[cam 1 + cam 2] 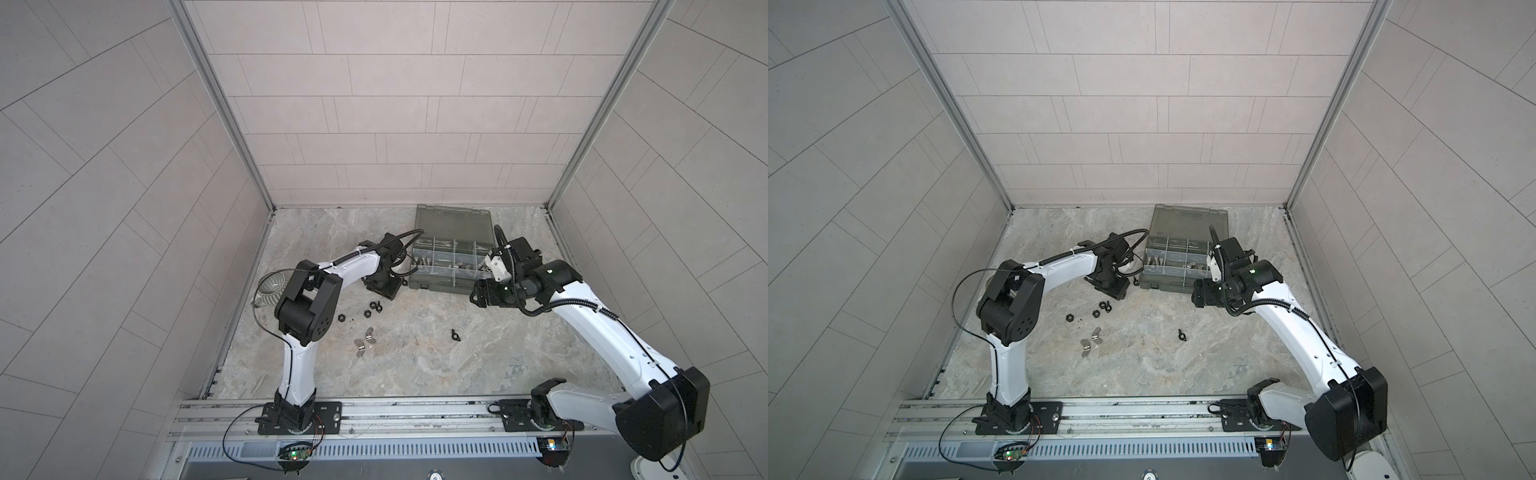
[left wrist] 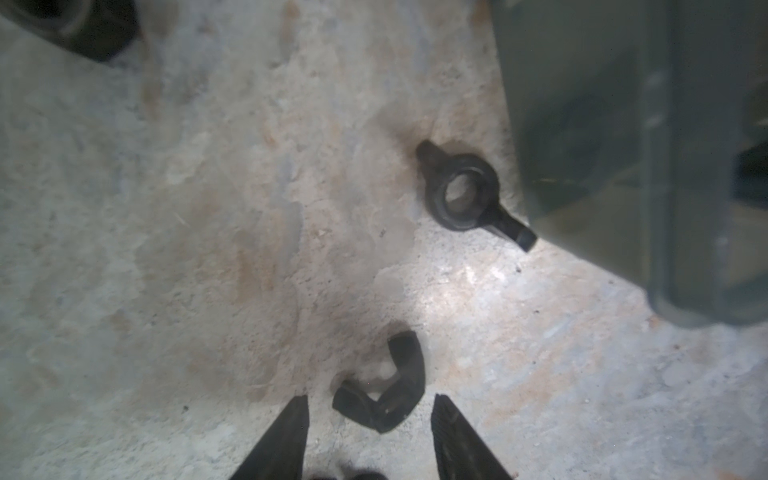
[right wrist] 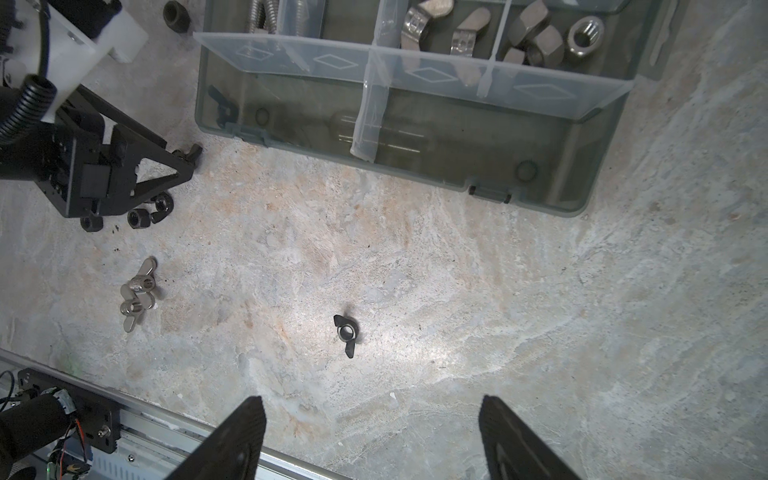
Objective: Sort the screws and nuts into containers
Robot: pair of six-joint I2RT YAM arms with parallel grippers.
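Working the left gripper (image 2: 370, 400) low over the table (image 2: 166, 249), I had its jaws partly open astride a black wing nut (image 2: 380, 388), with a gap on each side and nothing held. To grip well, I judged I should centre on the nut's body rather than a wing, then pinch squarely so it could not flick out. A second wing nut (image 2: 463, 193) lay just beside the box (image 2: 602, 124). The right gripper (image 3: 372, 401) hung wide open and empty above a third wing nut (image 3: 347, 334).
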